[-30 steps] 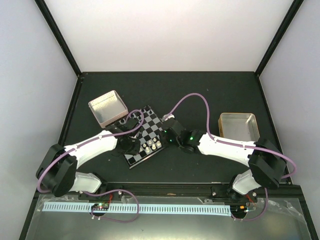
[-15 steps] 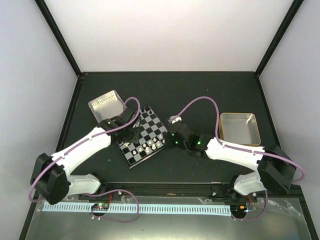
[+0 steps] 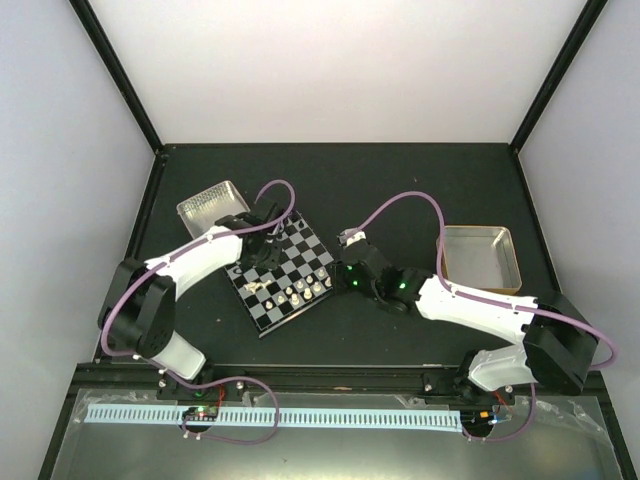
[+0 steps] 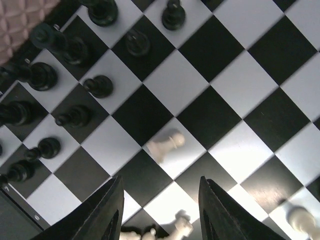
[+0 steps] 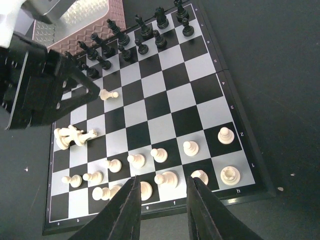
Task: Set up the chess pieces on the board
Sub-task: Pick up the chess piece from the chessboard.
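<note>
The board (image 3: 300, 262) lies tilted between my arms. Cream-white chess pieces (image 5: 160, 155) stand in two rows along its near edge, and black pieces (image 5: 140, 35) line the far side. One white pawn (image 4: 165, 144) seems to lie on its side on a light square. A few white pieces (image 5: 72, 136) lie toppled together near the left edge. My left gripper (image 4: 161, 190) hangs open over the squares between that pawn and the toppled pieces (image 4: 172, 227), holding nothing. My right gripper (image 5: 162, 187) is open above the near white row, also holding nothing.
A metal tray (image 3: 208, 203) with a ribbed pink liner (image 4: 20, 20) sits just beyond the board's far-left corner. A second metal tray (image 3: 480, 258) stands on the right. Both arms' purple cables arch over the dark table (image 3: 400, 180).
My left gripper has moved from the board's near-left side toward its far side and has opened wider. The right arm has shifted slightly and stays by the board's right edge.
</note>
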### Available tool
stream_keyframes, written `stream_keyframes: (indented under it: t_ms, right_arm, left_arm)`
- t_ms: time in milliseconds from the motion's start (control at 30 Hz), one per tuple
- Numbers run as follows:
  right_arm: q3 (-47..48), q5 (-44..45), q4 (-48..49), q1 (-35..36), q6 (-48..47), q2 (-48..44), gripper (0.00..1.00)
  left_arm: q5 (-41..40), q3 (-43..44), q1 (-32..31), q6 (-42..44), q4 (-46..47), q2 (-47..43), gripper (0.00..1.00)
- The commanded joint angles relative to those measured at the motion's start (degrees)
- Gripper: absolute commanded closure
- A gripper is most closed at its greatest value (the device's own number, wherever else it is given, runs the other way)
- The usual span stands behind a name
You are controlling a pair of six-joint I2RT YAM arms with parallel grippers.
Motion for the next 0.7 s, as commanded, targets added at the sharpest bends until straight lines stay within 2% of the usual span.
stream_keyframes:
  t_ms: [0,167,333,533,667]
  right_arm:
    - [-0.4,1.7,0.2,-0.4,-0.4,-1.3,0.72]
    - [-0.3,1.4,0.4,-0.4,-0.4,-0.8,0.72]
    - [-0.1,1.5,0.2,-0.4,-0.5,-0.6,0.72]
    - [-0.5,1.6,0.0,-0.4,-0.4,-1.0,0.72]
    - [-0.5,1.6,0.0,-0.4,-0.4,-1.0,0.72]
  left_arm:
    - [0.7,2.8,2.4,-0.7,3.5,1.9,0.57]
    - [3.9,1.6,3.7,-6.3,6.5,3.9,0.62]
    - [3.6,-0.5,3.8,-11.5,9.7,5.2,0.69]
    - [1.3,-1.3,4.5,-12.8,10.8,5.2,0.78]
    - [1.6,-2.4,5.0,-13.2,11.6,5.4,0.78]
